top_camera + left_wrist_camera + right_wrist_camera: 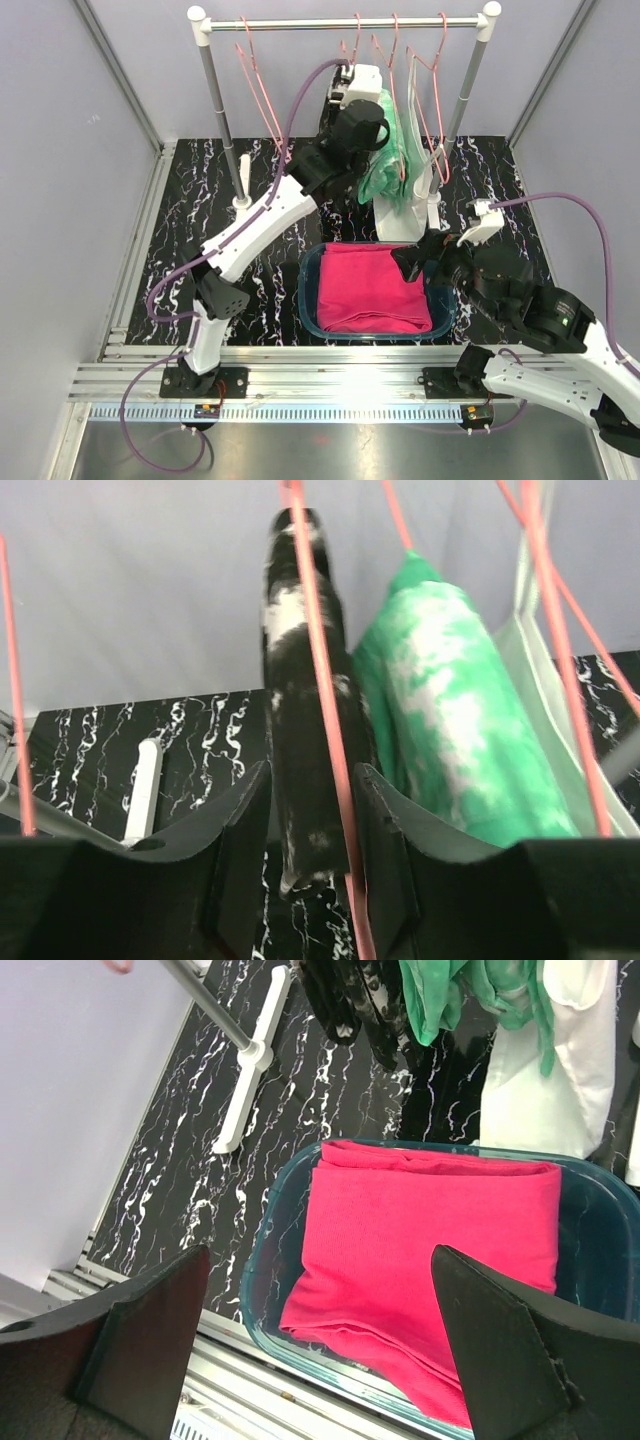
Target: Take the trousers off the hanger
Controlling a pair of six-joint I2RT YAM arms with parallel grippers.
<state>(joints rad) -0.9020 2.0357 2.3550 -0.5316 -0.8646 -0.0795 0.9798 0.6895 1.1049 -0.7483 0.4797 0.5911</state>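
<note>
Black fingers (235,820) of the left claw (310,780) fill the bottom of the left wrist view. Between them hangs the black soft-fabric trousers with white splashes (290,710). The cloth fills the gap from one finger to the other, and a thin red wire hanger (325,710) runs down through the same gap, in front of the fabric. Whether the jaws already pinch the cloth or only flank it, I cannot tell.

These trousers hang as a long narrow drape, with the long axis running up from the claw toward the white rail (340,22). The loose lower end lies just below the fingertips. Just to their right hangs the green-and-white tie-dye trousers (450,710), close beside them on another red wire.

From above, the left arm reaches across the black marbled counter (200,200) to the rack, so it is plainly the nearer arm. The right claw (320,1255) stands released with its jaws wide, well apart from the rack. It hovers over the plain magenta trousers (372,290), which lie folded in the teal plastic tub (308,290).

I judge that the coming pull turns on the wire. If it is caught together with the cloth, the hanger may come along with the trousers instead of letting them slide free.
</note>
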